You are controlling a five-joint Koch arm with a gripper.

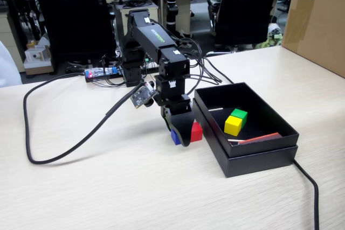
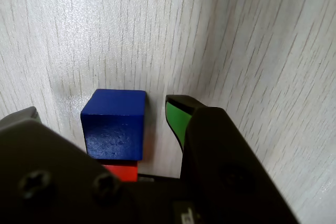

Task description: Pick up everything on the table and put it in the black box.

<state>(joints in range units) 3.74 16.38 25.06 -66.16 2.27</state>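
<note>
1. The box sits on the table, toward the right in the fixed view.
2. Inside the box, two cubes touch: the front cube and, just behind it, the rear cube.
3. Outside the box's left wall, the nearer outside cube lies just beside that wall.
4. The farther outside cube touches it on the side away from the box.
5. The gripper hangs left of the box, its jaws apart on either side of the farther outside cube.
6. The cardboard carton stands behind and right of the box, well apart.
7. A cable runs forward from the box's front right corner.
</note>
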